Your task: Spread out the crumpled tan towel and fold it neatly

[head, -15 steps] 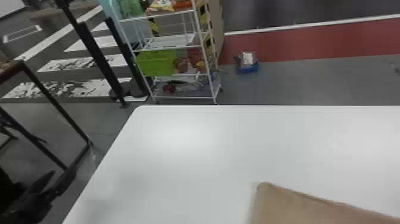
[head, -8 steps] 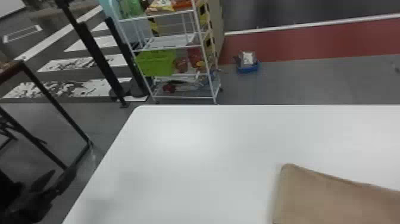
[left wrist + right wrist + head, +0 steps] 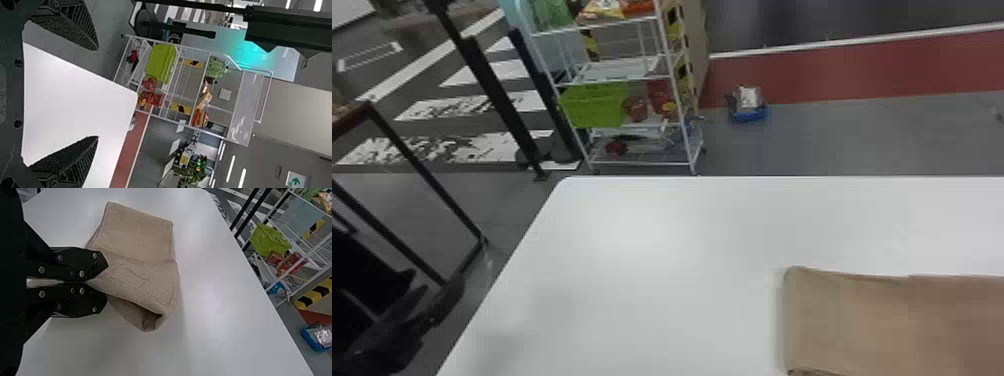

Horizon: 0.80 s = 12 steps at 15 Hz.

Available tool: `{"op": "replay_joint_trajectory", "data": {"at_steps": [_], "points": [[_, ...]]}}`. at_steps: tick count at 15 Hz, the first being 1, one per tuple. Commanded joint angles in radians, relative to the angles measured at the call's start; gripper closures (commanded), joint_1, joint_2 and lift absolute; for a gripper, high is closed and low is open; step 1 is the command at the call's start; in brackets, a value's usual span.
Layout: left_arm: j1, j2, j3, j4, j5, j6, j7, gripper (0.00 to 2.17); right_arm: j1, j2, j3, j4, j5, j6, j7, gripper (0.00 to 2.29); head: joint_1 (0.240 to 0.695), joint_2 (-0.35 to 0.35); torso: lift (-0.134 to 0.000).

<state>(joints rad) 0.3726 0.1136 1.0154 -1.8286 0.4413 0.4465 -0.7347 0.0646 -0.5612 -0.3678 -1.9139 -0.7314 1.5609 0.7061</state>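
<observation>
Beside the table's left edge, my left gripper (image 3: 443, 285) hangs at the head view's lower left, well away from the towel. The left wrist view has that left gripper (image 3: 97, 93) with its fingers wide apart and nothing between them. The tan towel (image 3: 882, 320) lies in folded layers on the white table (image 3: 657, 280), at the head view's lower right. In the right wrist view my right gripper (image 3: 102, 282) is shut on one end of the towel (image 3: 137, 239). Near the fingers the cloth is bunched and has an open fold; the farther part is flat.
Past the table's far edge stands a white wire shelf (image 3: 677, 75) with a green bin (image 3: 597, 105). A blue tray (image 3: 748, 115) sits on the floor behind the table, and a dark-framed stand (image 3: 417, 165) is off to the left.
The towel has shifted to the right and away from the robot across the table, and more of its near side shows. The left gripper has kept still.
</observation>
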Motion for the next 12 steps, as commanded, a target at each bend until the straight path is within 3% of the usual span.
{"op": "replay_joint_trajectory", "data": {"at_steps": [1,5,12], "points": [[-0.004,0.001,0.000,0.000,-0.003,0.007,0.000,0.08,-0.078,0.041,0.069,0.023,0.012,0.011,-0.017,1.11,0.695,0.350,-0.122],[-0.009,0.003,0.002,0.000,-0.019,0.013,0.000,0.08,-0.183,0.113,0.139,0.076,0.021,0.011,-0.033,1.11,0.695,0.350,-0.122],[-0.020,-0.002,-0.015,-0.003,-0.023,0.034,0.000,0.08,-0.246,0.147,0.151,0.098,-0.003,0.011,-0.033,1.11,0.695,0.350,-0.122]]}}
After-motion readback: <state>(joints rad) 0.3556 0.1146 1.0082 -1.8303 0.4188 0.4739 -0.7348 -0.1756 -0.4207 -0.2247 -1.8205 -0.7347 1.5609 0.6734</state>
